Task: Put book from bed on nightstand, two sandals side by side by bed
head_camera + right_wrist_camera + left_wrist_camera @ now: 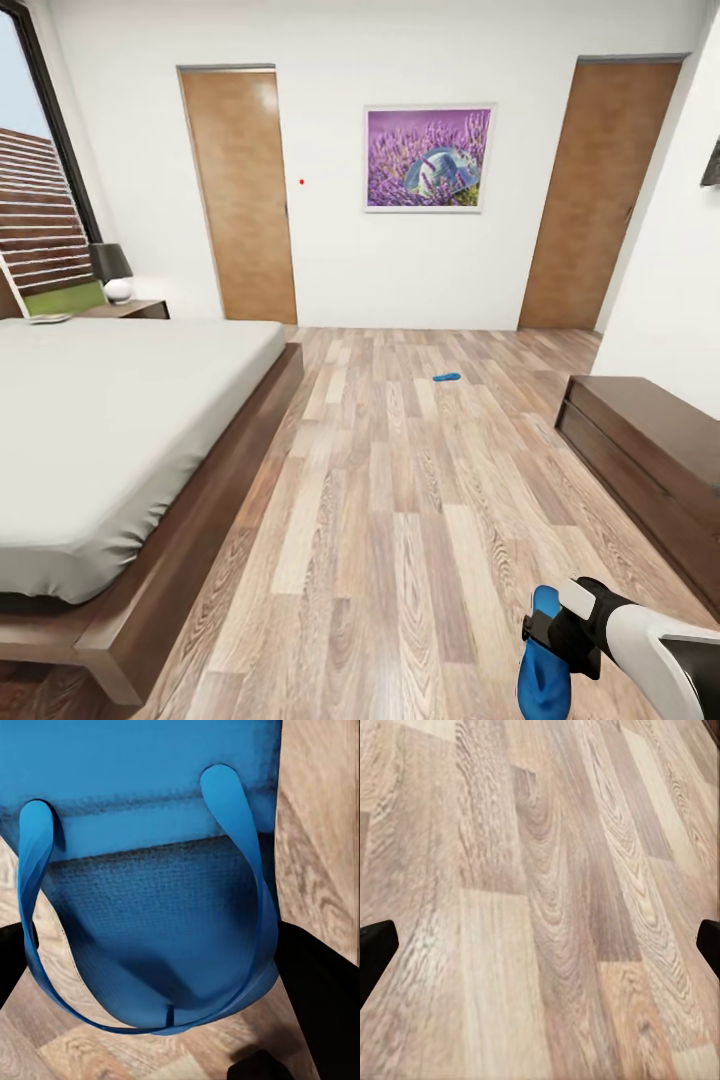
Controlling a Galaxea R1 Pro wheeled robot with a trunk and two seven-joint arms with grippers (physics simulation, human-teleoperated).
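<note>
Bedroom, wood-plank floor (400, 520), white walls, two brown doors, a purple picture (429, 157) between them. Bed (110, 420) sits at my left, grey mattress on a dark frame. Past its far corner is the nightstand (128, 308) with its black-shaded lamp (112, 270). A small flat item lies on the mattress near that end, probably the book (48, 318), too small to confirm.

My right tool (545, 640) holds one sandal (543, 665), low at my right, toe hanging down. In the right wrist view the blue sole (150, 907) and strap loop (247, 892) sit between the black fingers (319, 997), so it is clamped on the sandal. The other sandal (446, 377) lies flat on the floor, well apart from the bed, mid-room toward the far wall.

My left tool (540, 937) looks down at bare planks, fingertips at opposite edges of the picture: spread wide, nothing in it.

Handling guess: sandals are light, thin, a bit floppy, not fragile. Pinch the sole edge across its thickness; the straps are too thin to trust. Book likely thin and light too, best taken by an overhanging edge.
</note>
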